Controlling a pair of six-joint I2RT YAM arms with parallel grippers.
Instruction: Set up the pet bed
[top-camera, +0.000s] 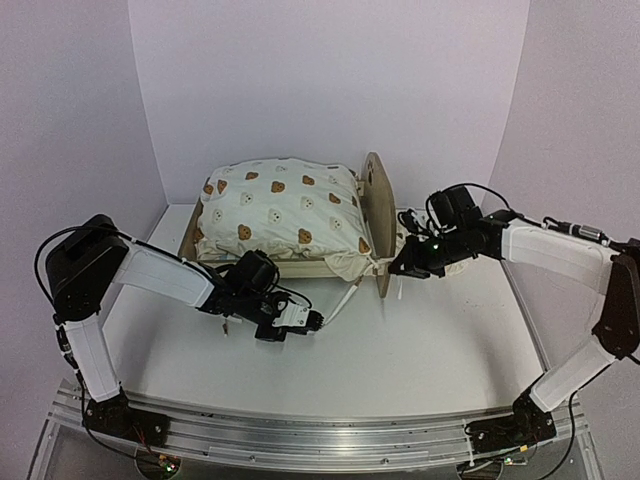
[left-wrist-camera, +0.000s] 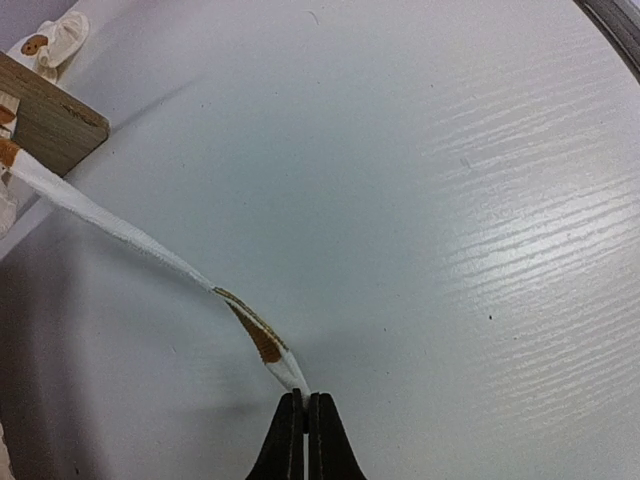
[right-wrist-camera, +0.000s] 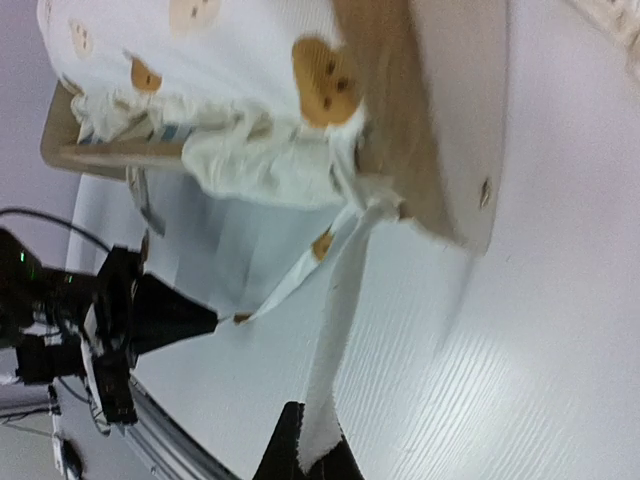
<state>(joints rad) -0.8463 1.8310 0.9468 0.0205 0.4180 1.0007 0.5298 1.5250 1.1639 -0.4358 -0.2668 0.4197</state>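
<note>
Our pet bed (top-camera: 377, 210) sits by the worktop's (top-camera: 430, 340) far edge, duvet (top-camera: 270, 200) already on. Left claw (left-wrist-camera: 305, 408) is clenched on one tie string (left-wrist-camera: 130, 238), right claw (right-wrist-camera: 310, 455) pinching the other string (right-wrist-camera: 335, 330). We reckon the knot's not tied yet.

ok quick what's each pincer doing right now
Left pincer: closed on a tie string, pulled taut from the pet bed.
Right pincer: closed on the other tie string.

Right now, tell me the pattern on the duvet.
The duvet is cream with brown bear faces; clearest in the top external view.
</note>
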